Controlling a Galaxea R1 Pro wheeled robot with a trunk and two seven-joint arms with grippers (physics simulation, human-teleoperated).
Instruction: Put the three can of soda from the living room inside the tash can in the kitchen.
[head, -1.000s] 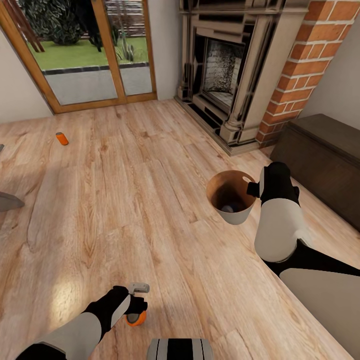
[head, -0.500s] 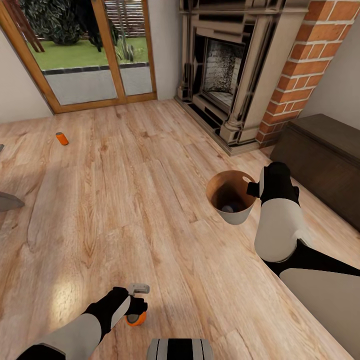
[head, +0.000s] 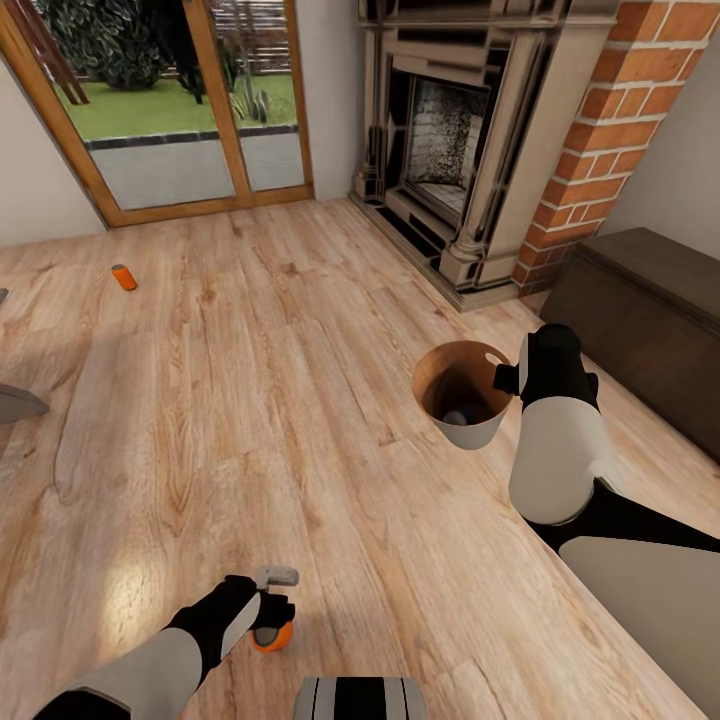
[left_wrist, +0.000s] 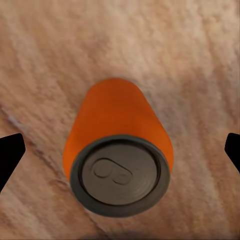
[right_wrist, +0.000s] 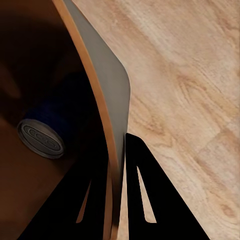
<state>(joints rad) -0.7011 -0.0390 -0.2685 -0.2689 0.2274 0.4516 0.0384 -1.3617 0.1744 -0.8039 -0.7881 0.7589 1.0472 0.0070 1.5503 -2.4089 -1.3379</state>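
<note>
living room scene, wood floor (head: 300, 400), brick fireplace (head: 470, 150) and glass doors (head: 170, 110) at the far side. left gripper (head: 272, 610) is low over an orange soda can (head: 272, 636) standing upright on the floor close in front of the robot base. left wrist view looks straight down on that can (left_wrist: 119, 165), grey end toward the camera, black fingertips (left_wrist: 10, 155) spread wide at either side and clear of it, so left jaws are apart and holding nothing. second soda can (head: 123, 277) lies on the floor well away, near the glass doors. right gripper (head: 508, 378) pinches the rim of the copper trash can (head: 440, 372), held off the floor; right wrist view shows fingers (right_wrist: 145, 200) either side of the wall (right_wrist: 105, 90). a can (right_wrist: 41, 138) lies inside at the bottom, looks dark in shadow, colour hard to tell. dark cabinet (head: 650, 310) sits right of the fireplace.
</note>
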